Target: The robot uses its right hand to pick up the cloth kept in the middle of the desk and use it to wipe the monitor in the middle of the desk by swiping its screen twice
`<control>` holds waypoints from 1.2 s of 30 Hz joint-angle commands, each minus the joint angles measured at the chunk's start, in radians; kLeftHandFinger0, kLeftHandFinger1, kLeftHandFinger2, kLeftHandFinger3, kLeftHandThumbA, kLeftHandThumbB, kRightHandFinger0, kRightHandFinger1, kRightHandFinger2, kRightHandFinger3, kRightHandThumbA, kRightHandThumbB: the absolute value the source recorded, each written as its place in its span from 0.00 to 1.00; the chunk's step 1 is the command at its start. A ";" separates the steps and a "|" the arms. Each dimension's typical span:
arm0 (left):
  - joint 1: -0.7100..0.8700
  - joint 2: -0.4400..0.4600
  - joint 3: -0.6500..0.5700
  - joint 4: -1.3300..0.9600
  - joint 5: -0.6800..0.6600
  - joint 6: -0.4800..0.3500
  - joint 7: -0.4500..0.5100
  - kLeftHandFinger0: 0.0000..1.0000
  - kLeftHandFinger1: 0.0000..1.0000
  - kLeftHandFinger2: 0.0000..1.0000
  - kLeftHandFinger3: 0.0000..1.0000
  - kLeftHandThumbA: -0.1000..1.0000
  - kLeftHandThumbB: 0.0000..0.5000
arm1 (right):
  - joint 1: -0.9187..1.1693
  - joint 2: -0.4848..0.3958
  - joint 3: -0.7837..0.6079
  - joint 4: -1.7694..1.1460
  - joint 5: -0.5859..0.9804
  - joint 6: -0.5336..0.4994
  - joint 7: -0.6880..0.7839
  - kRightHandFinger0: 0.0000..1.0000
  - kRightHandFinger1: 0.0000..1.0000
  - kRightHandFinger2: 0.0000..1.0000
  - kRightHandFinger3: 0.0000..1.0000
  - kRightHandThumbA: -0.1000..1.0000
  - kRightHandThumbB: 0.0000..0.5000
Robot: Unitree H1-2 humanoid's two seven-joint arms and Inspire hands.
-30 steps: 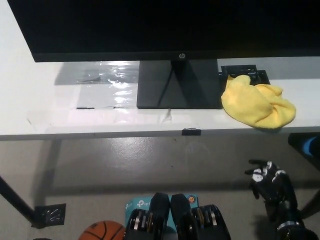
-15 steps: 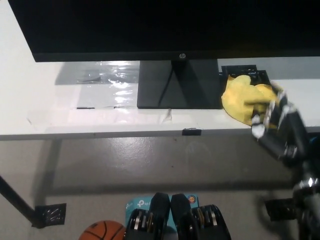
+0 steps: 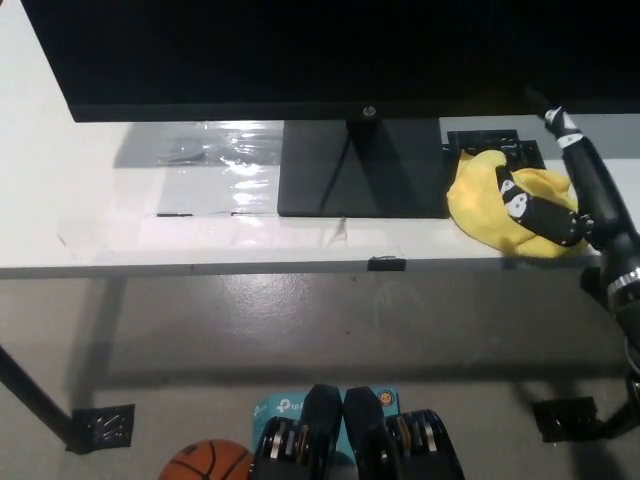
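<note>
A crumpled yellow cloth (image 3: 484, 205) lies on the white desk (image 3: 120, 230), just right of the monitor's black stand (image 3: 360, 168). The black monitor (image 3: 300, 50) fills the top of the head view, its screen facing the camera. My black right hand (image 3: 560, 195) hovers over the cloth's right part with its fingers spread apart; one finger lies across the cloth, another points up toward the monitor's lower edge. It holds nothing. My white left hand is out of the picture.
A black object (image 3: 500, 146) sits behind the cloth. Clear tape or plastic film (image 3: 215, 160) shines on the desk left of the stand. On the floor below lie an orange basketball (image 3: 205, 464) and a desk foot (image 3: 100, 428).
My right hand rose from in front of the desk's front edge up to the cloth and now reaches over it, fingers spread. The camera shifted slightly.
</note>
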 commanded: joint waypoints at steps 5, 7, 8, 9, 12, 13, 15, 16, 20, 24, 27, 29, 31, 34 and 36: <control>0.010 0.006 0.011 -0.021 0.003 -0.025 0.000 0.55 0.57 0.72 0.89 0.09 0.05 | -0.080 -0.027 0.023 0.157 -0.083 0.008 0.034 1.00 1.00 1.00 1.00 0.48 0.59; 0.007 0.008 0.012 -0.018 0.002 -0.033 0.001 0.54 0.56 0.72 0.88 0.08 0.05 | -0.095 -0.029 0.029 0.211 -0.090 -0.007 0.036 1.00 1.00 1.00 1.00 0.48 0.59; 0.008 0.008 0.012 -0.025 0.004 -0.029 0.001 0.53 0.56 0.71 0.88 0.08 0.05 | -0.101 -0.029 0.030 0.243 -0.092 -0.019 0.033 1.00 1.00 1.00 1.00 0.47 0.59; 0.008 0.009 0.011 -0.026 0.005 -0.026 -0.001 0.53 0.56 0.71 0.88 0.08 0.05 | -0.108 -0.030 0.034 0.269 -0.098 -0.026 0.030 1.00 1.00 1.00 1.00 0.47 0.59; 0.006 0.010 0.010 -0.025 0.009 -0.019 0.000 0.54 0.56 0.71 0.89 0.09 0.03 | -0.130 -0.032 0.043 0.334 -0.113 -0.036 0.022 1.00 1.00 1.00 1.00 0.47 0.58; 0.008 0.009 0.010 -0.032 0.012 -0.010 0.000 0.54 0.56 0.71 0.89 0.09 0.04 | -0.141 -0.035 0.048 0.356 -0.122 -0.033 0.021 1.00 1.00 1.00 1.00 0.48 0.57; 0.004 0.010 0.008 -0.023 0.013 -0.012 -0.001 0.54 0.57 0.71 0.90 0.10 0.03 | -0.170 -0.036 0.054 0.410 -0.130 -0.030 0.020 1.00 1.00 1.00 1.00 0.49 0.59; 0.004 0.010 0.008 -0.021 0.012 -0.017 0.000 0.54 0.57 0.71 0.90 0.10 0.03 | -0.178 -0.035 0.055 0.426 -0.129 -0.032 0.020 1.00 1.00 1.00 1.00 0.49 0.59; 0.006 0.009 0.009 -0.027 0.013 -0.019 0.002 0.54 0.56 0.71 0.89 0.12 0.03 | -0.223 -0.044 0.076 0.501 -0.137 -0.002 0.054 1.00 1.00 1.00 1.00 0.55 0.67; 0.007 0.011 0.010 -0.047 0.013 0.004 -0.005 0.54 0.56 0.71 0.91 0.13 0.02 | -0.234 -0.060 0.110 0.527 -0.150 0.017 0.100 1.00 1.00 1.00 1.00 0.57 0.72; 0.008 0.011 0.011 -0.049 0.014 0.001 -0.004 0.54 0.56 0.71 0.91 0.13 0.01 | -0.227 -0.065 0.130 0.515 -0.146 0.051 0.148 1.00 1.00 1.00 1.00 0.52 0.73; 0.009 0.012 0.010 -0.048 0.015 -0.005 -0.003 0.54 0.56 0.71 0.91 0.14 0.01 | -0.226 -0.087 0.176 0.480 -0.171 0.106 0.214 1.00 1.00 1.00 1.00 0.48 0.69; 0.009 0.016 0.016 -0.069 0.008 0.017 -0.011 0.55 0.57 0.72 0.91 0.14 0.00 | -0.231 -0.107 0.214 0.449 -0.191 0.138 0.291 1.00 1.00 1.00 1.00 0.41 0.59; 0.003 0.021 0.018 -0.062 0.005 0.012 -0.012 0.56 0.58 0.73 0.92 0.14 0.00 | -0.248 -0.128 0.259 0.443 -0.245 0.140 0.409 1.00 1.00 1.00 1.00 0.33 0.47; 0.004 0.023 0.015 -0.070 0.015 0.023 -0.011 0.57 0.59 0.73 0.93 0.16 0.00 | -0.252 -0.142 0.288 0.435 -0.255 0.140 0.417 1.00 1.00 1.00 1.00 0.28 0.43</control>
